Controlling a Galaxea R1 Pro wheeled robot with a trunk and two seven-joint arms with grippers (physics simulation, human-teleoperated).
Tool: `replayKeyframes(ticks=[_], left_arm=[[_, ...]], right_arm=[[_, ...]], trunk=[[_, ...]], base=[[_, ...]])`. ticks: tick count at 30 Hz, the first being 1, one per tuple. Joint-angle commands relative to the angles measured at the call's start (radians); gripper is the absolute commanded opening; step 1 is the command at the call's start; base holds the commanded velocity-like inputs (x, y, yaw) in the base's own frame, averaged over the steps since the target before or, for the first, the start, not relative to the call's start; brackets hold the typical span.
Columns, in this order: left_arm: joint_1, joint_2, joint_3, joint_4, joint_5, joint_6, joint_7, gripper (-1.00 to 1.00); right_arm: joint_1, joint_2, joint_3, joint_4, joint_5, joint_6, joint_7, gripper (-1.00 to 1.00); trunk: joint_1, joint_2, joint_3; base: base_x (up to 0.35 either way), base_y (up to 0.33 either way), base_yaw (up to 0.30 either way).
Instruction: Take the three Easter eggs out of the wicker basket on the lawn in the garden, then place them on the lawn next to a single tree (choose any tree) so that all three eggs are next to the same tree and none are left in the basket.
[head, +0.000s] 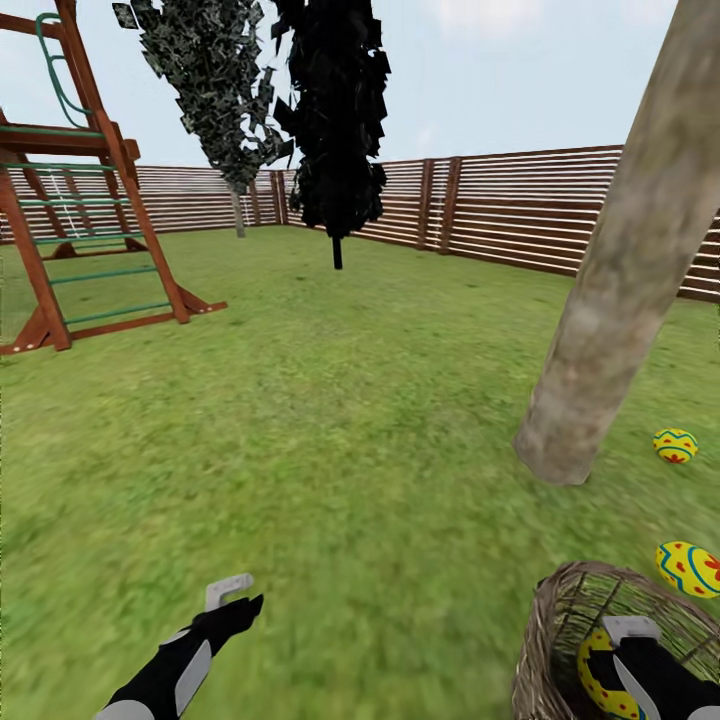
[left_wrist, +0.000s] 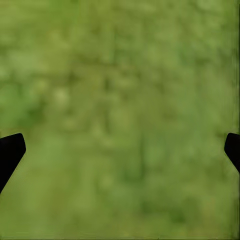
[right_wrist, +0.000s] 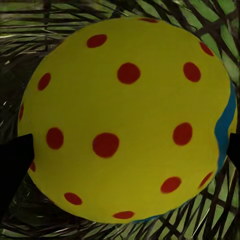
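The pale tree (head: 612, 300) trunk rises at the right. Two yellow Easter eggs lie on the lawn (head: 340, 440) beside it: one (head: 675, 445) close to the trunk's base, the other (head: 688, 568) nearer me, just outside the wicker basket (head: 552, 620). A third egg (head: 597, 672) sits inside the basket. My right gripper (head: 614, 650) reaches down into the basket at that egg. In the right wrist view the egg (right_wrist: 125, 90) sits between the spread fingertips of the right gripper (right_wrist: 125, 155), which is open. My left gripper (head: 238, 598) hangs open over bare grass, as the left wrist view (left_wrist: 120, 150) confirms.
A wooden playset (head: 70, 200) stands at the far left. A slatted wooden fence (head: 520, 205) rings the yard. A black-leaved tree (head: 338, 120) and a dark grey-green tree (head: 215, 80) stand far back. Open grass stretches between me and them.
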Motion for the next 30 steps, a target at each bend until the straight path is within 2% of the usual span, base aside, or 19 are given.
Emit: replayKeyframes(ticks=[1,4,6,7,9,16,30], left_arm=[[0.000,0.000,0.007,0.000,0.006,0.005,-0.015,1.00],[0.000,0.002,0.007,-0.001,0.009,0.005,-0.019,1.00],[0.000,0.003,0.006,-0.001,0.050,0.004,-0.020,1.00],[0.000,0.005,0.005,-0.001,0.087,0.004,-0.020,1.00],[0.000,0.006,0.005,-0.001,0.105,0.005,-0.021,1.00],[0.000,0.006,0.004,0.000,0.110,0.004,-0.021,1.00],[0.000,0.002,-0.001,0.002,0.102,0.003,-0.021,1.00]], right_arm=[[0.000,-0.001,0.008,-0.002,-0.008,0.006,-0.005,-1.00],[0.000,0.000,0.009,-0.001,-0.008,0.006,-0.005,-1.00],[0.000,0.000,0.009,-0.001,-0.007,0.006,-0.005,-1.00],[0.000,0.001,0.010,-0.001,-0.007,0.006,-0.005,-1.00],[0.000,0.003,0.010,0.000,-0.007,0.006,-0.005,-1.00],[0.000,0.005,0.010,0.000,-0.007,0.005,-0.005,-1.00],[0.000,0.007,0.010,0.000,-0.007,0.004,-0.007,-1.00]], trunk=[[-0.001,0.000,0.003],[-0.002,0.001,0.015],[-0.003,0.001,0.022],[-0.004,0.001,0.026],[-0.004,0.002,0.030],[-0.004,0.002,0.030],[-0.010,0.005,0.084]], base=[[-0.270,0.000,0.000],[-0.219,0.000,0.000],[-0.037,0.000,0.000],[-0.008,0.000,0.000],[-0.003,0.000,0.000],[-0.101,0.140,0.000],[-0.001,0.002,0.000]])
